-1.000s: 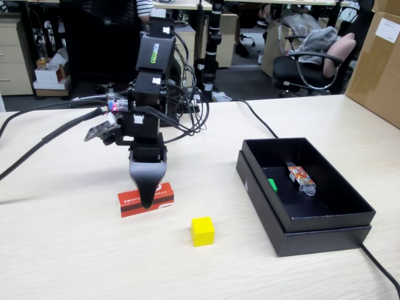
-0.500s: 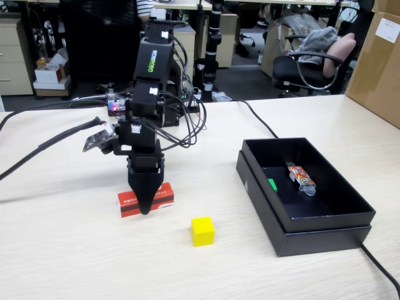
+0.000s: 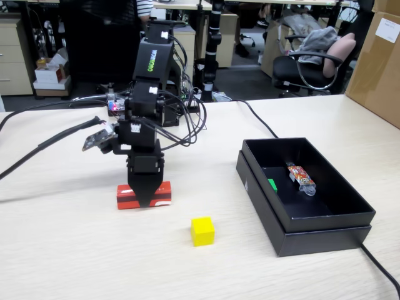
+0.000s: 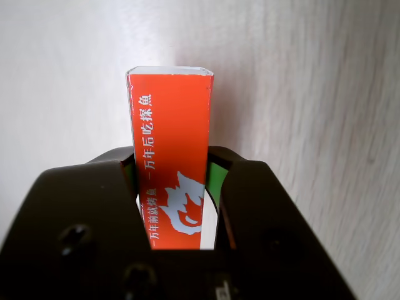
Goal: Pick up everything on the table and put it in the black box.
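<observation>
1. The step in hand is judged to be the grasp of the red carton (image 3: 144, 195), which is at about 10 o'clock from the yellow cube (image 3: 202, 230) in the fixed view.
2. For a good grasp, the jaws should be closed squarely on the two long sides of the carton, and the lift should be made straight up only when the hold is firm, so that the carton is not tilted or dropped.
3. After the lift, a path toward the black box (image 3: 325, 231), at 3 o'clock from the carton, should be kept high enough to pass its near wall.
4. The gripper (image 4: 178, 187) is seen in the wrist view with one jaw at each long side of the carton. The jaws are closed on both sides of the carton, with no gap, and hold it.
5. The carton appears tilted in the jaws and is just being lifted off the table.
6. A green cube (image 3: 272, 184) and a colourful packet (image 3: 300, 177) are already seen inside the black box; the yellow cube is not yet collected.
</observation>
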Robot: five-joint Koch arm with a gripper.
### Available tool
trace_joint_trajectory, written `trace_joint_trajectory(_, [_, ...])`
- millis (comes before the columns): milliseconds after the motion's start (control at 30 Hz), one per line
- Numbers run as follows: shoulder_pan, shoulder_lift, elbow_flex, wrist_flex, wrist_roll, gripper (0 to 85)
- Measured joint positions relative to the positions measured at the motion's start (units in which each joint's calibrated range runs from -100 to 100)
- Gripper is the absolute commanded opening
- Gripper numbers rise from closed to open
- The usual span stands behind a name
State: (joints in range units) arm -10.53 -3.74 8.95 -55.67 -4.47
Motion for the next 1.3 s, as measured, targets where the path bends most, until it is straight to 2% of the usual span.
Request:
trace_joint_trajectory(100, [2.78,-11.27,-2.47,-0.82,0.88,4.3])
trace_joint_trajectory(167, [6.45,-23.18,-6.94,-1.40,1.81,4.4])
trace_joint_trajectory(200, [10.06,-32.05,-11.42,-1.97,3.22,4.4])
trace_joint_trajectory(267, [12.21,-35.85,-12.15,-1.89,3.86,4.4])
trace_joint_trajectory(467, [22.42,-39.90,-12.79,-1.89,9.08,4.4])
trace_joint_trajectory(767, [24.57,-21.66,2.74,-1.81,10.89,4.5])
trace_joint_trajectory(900, [24.96,-17.23,3.38,-1.89,10.94,4.5])
trace_joint_trajectory(1200, [28.18,-9.25,5.30,-1.73,14.02,4.5])
trace_joint_trajectory(1300, [28.18,-7.85,5.30,-0.82,14.11,5.5])
